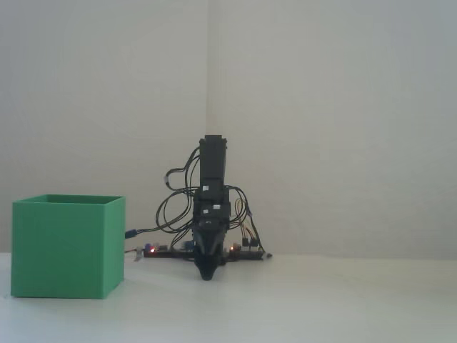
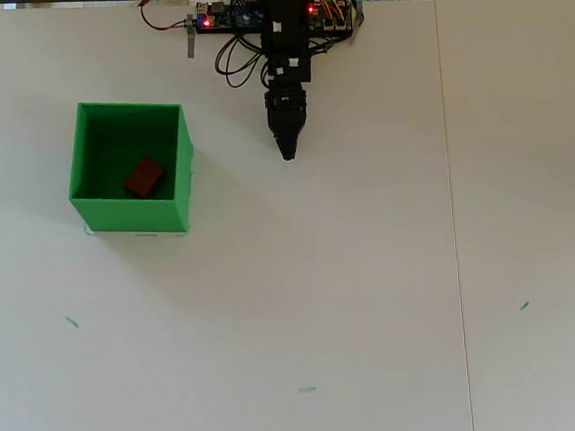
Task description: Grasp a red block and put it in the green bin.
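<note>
Red block [image 2: 145,176], a matte brick, lies inside the thin-walled green bin [image 2: 84,160].

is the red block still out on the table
No, in the overhead view the red block lies on the floor inside the green bin.

Soft, even, diffuse light fills both views, casting only faint shadows, while the fixed view looks dimmer, greyer and slightly blurred.
</note>
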